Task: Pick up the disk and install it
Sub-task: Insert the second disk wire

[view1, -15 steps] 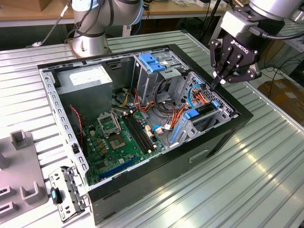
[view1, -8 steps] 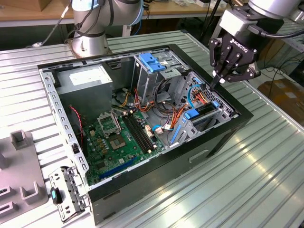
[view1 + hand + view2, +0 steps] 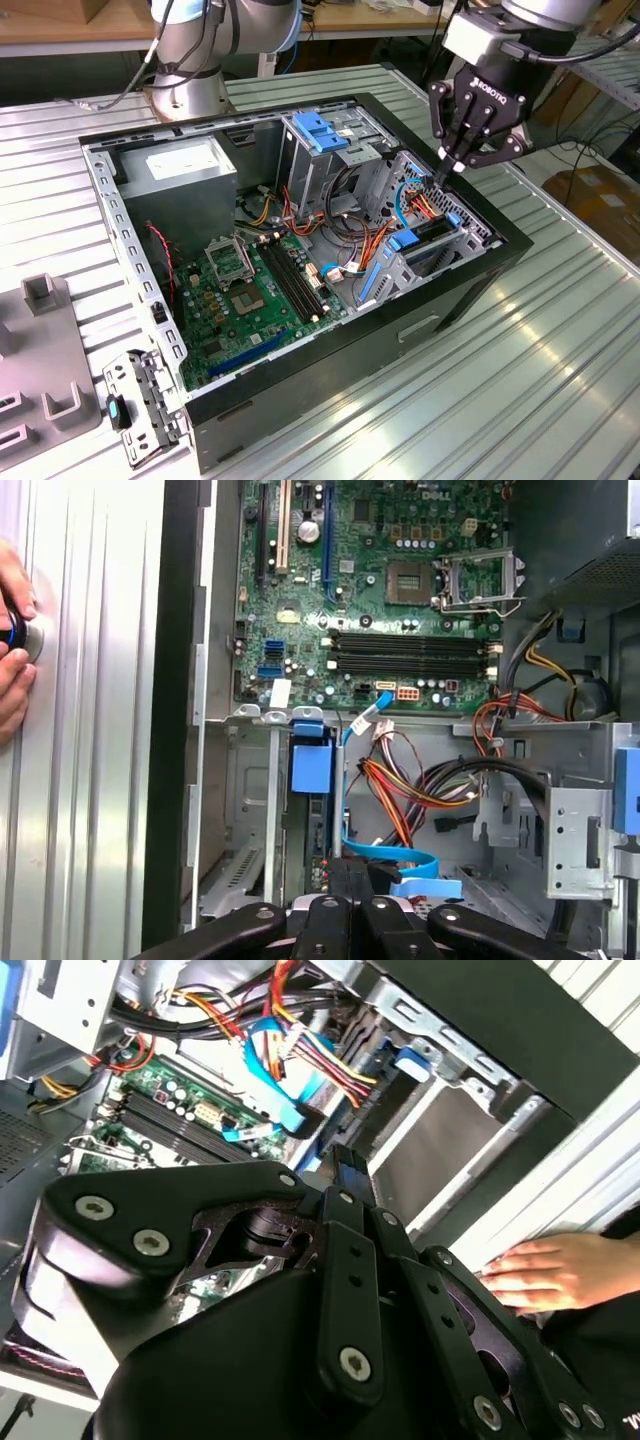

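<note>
The disk (image 3: 428,232) sits edge-on in the drive cage at the front of the open computer case (image 3: 300,400), with blue rail ends showing at both of its sides. In the first wrist view the disk (image 3: 318,825) shows as a narrow edge under a blue tab. My black gripper (image 3: 447,168) hangs just above the cage's far end, fingers together and pointing down, with nothing between them. In both wrist views the gripper (image 3: 350,872) (image 3: 345,1160) tip is close over the cage, beside the blue data cable (image 3: 400,865).
Orange and yellow cables (image 3: 365,240) lie beside the cage. The motherboard (image 3: 250,290), a grey power-supply box (image 3: 185,170) and a blue bracket (image 3: 318,130) fill the case. Grey fixtures (image 3: 40,350) stand at the exterior view's left. A person's hand (image 3: 540,1270) rests on the table by the case.
</note>
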